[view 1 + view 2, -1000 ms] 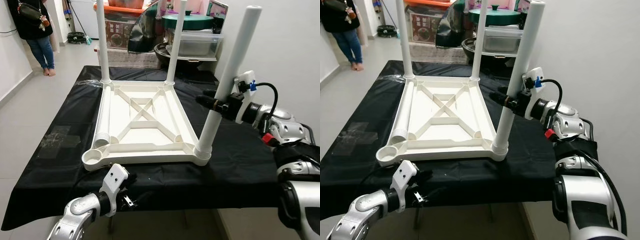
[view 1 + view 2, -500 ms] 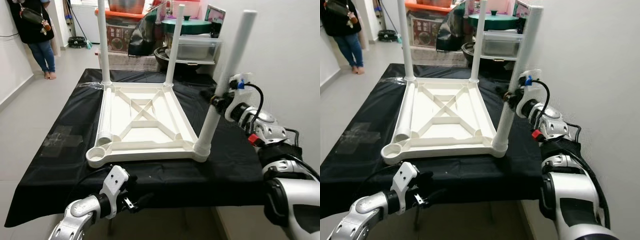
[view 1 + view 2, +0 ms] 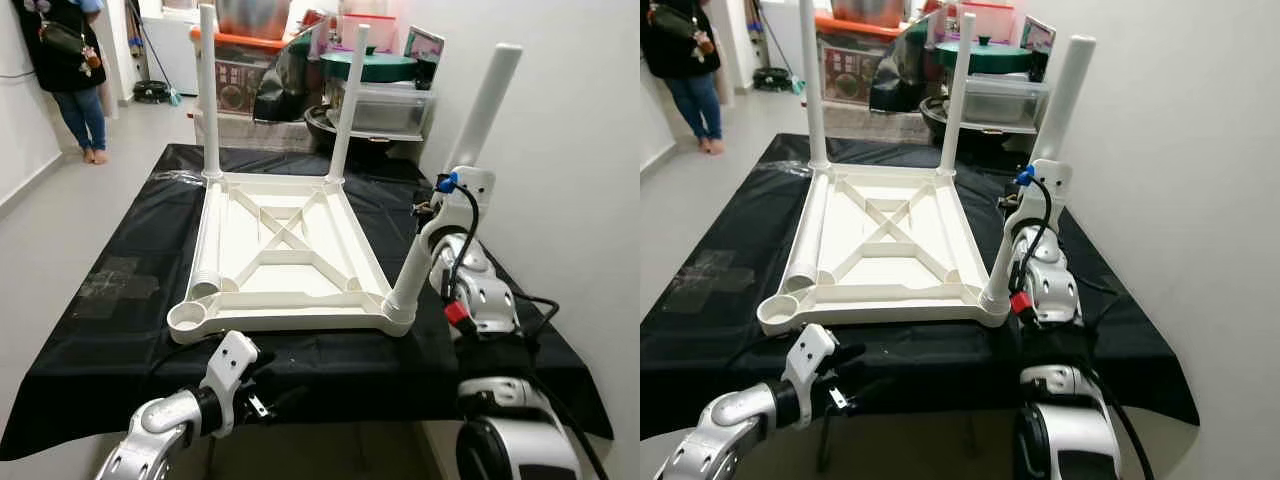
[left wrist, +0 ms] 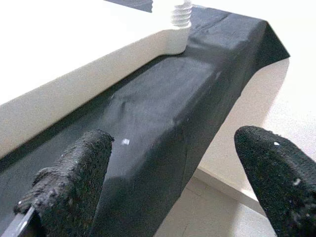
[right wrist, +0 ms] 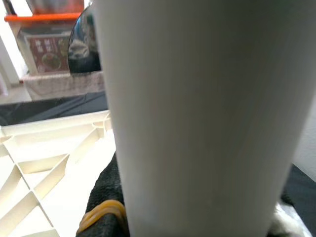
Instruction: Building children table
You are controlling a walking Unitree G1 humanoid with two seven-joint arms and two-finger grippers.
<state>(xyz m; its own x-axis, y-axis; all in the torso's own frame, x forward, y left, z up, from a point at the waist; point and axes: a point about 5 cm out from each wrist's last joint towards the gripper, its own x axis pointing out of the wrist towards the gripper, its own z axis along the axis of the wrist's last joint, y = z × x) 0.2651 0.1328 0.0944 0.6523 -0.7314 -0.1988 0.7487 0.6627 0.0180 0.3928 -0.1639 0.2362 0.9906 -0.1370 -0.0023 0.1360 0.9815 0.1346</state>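
Observation:
A white children's table top (image 3: 290, 322) lies upside down on a black-clothed table (image 3: 120, 330). Two white legs (image 3: 208, 90) (image 3: 345, 100) stand upright in its far corners. A third leg (image 3: 480, 110) leans out of the near right corner, and my right gripper (image 3: 430, 215) is shut on it about halfway up; the right wrist view has this leg (image 5: 197, 113) very close. A loose leg (image 3: 208, 240) lies along the left side, beside the empty near left socket (image 3: 186, 318). Below the table's front edge my left gripper (image 3: 268, 400) hangs open, holding nothing (image 4: 173, 177).
A person (image 3: 70, 70) stands on the floor at the far left. Pots and plastic boxes (image 3: 385, 85) crowd the space behind the table. A white wall (image 3: 580, 150) runs close along the right side. The cloth overhangs the front edge (image 4: 163, 123).
The camera has pulled back a little. My right arm has swung in from the side and now rises just in front of the leaning leg, still gripping it. The left arm has stayed put.

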